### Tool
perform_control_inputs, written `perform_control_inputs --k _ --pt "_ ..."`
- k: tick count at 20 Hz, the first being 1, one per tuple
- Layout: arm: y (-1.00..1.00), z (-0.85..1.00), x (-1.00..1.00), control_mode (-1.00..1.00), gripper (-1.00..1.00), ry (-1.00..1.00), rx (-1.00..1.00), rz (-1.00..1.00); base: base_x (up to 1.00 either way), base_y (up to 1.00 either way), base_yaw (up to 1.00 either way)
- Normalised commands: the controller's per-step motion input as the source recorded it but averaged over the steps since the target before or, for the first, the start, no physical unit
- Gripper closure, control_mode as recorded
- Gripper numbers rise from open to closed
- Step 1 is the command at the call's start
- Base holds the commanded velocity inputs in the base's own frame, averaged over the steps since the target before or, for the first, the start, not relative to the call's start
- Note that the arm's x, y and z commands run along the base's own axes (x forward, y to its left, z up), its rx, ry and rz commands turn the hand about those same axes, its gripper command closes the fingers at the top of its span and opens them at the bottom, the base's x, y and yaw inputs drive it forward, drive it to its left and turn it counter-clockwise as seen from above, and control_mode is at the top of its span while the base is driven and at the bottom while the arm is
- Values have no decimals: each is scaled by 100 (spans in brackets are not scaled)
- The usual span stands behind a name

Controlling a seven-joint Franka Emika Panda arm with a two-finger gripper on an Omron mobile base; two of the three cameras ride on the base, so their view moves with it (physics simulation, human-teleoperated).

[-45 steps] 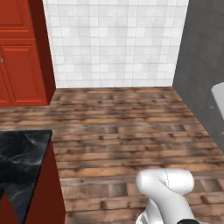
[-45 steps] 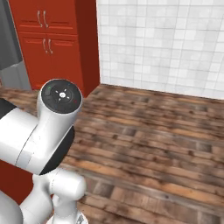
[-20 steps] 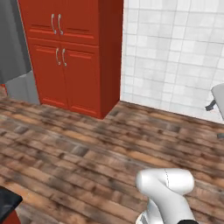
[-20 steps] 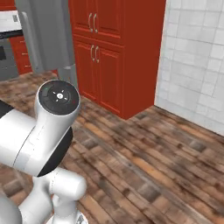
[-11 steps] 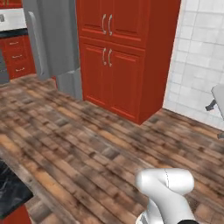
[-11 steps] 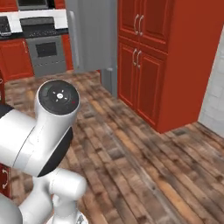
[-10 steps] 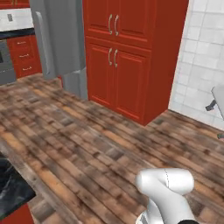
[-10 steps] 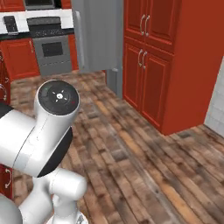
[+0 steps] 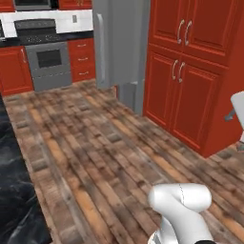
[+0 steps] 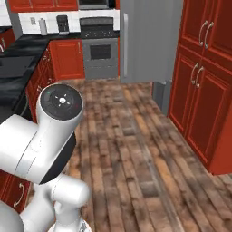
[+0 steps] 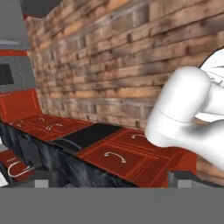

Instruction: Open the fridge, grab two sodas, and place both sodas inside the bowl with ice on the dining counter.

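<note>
Grey and tall, the fridge (image 9: 121, 47) stands open at the far end of the wooden floor (image 9: 105, 157), its long bar handle (image 9: 100, 45) facing the room, with the stove (image 9: 45, 59) on one side of it and the tall red cabinets (image 9: 190, 71) on the other. From the right base camera the same fridge (image 10: 149, 41) rises between the stove (image 10: 100, 47) and the cabinets (image 10: 204, 77), well apart from the white arm (image 10: 50, 136). At the bottom of the hand camera the gripper (image 11: 109, 181) has its jaws spread wide with nothing between them, over a black counter with red drawers (image 11: 109, 157).
</note>
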Motion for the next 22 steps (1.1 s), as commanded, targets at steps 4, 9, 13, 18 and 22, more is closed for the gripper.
perform_control_inputs --k 4,9,13,18,22 --pt "0 0 0 100 -100 0 0 0 100 -6 34" --pt "0 0 0 100 -100 0 0 0 100 0 29" --pt "0 0 0 100 -100 0 0 0 100 0 32" --pt "0 0 0 100 -100 0 0 0 100 0 29" --pt "0 0 0 100 -100 0 0 0 100 0 21"
